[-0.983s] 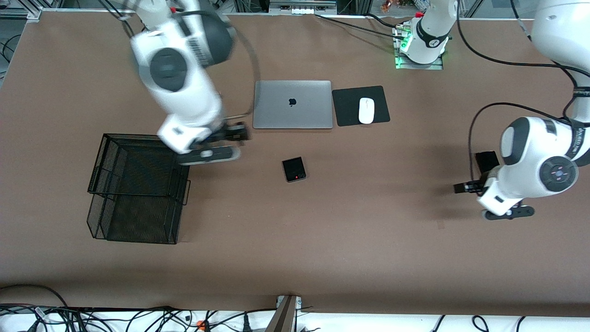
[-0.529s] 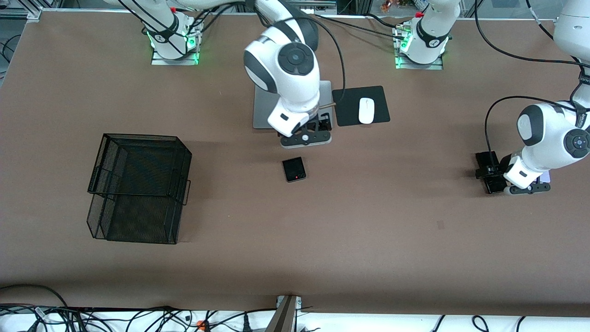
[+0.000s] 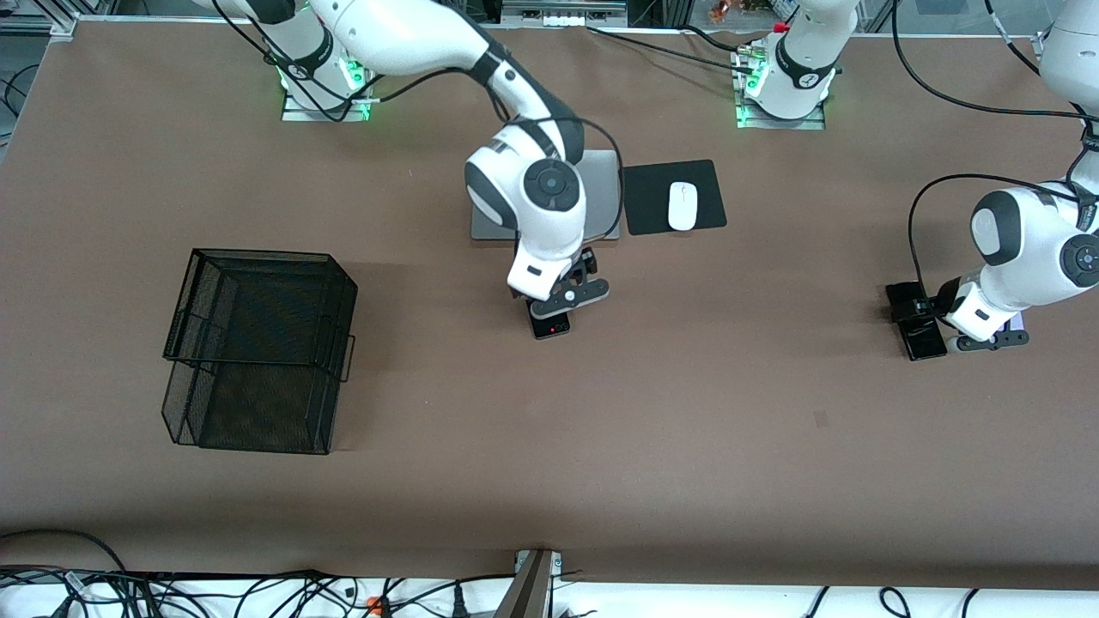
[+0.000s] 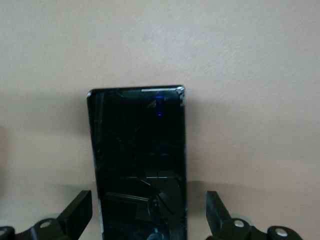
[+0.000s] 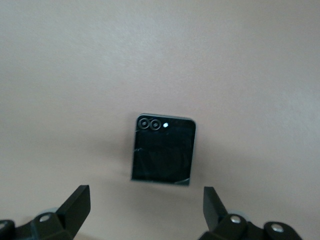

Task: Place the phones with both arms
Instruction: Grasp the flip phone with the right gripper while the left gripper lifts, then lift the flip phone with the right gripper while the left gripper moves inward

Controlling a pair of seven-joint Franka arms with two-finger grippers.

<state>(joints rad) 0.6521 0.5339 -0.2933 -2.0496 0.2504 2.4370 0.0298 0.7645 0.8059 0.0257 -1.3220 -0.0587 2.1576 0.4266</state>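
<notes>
While both tools stood spread, the right tool (image 3: 573,276) hung over the small squarish black phone (image 3: 550,325) lying mid-counter (image 3: 687,429), and the left tool (image 3: 932,311) hung over the longer black phone (image 3: 919,337) near the left arm's end.

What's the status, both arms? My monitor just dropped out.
Right gripper open over small black phone, not gripping. Left gripper open over long black phone, fingers either side. Lavender phone mostly hidden under left arm. Nothing in the way.

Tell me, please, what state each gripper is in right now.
Left gripper: open, empty, over the longer black phone.
Right gripper: open, empty, over the small black phone.
</notes>
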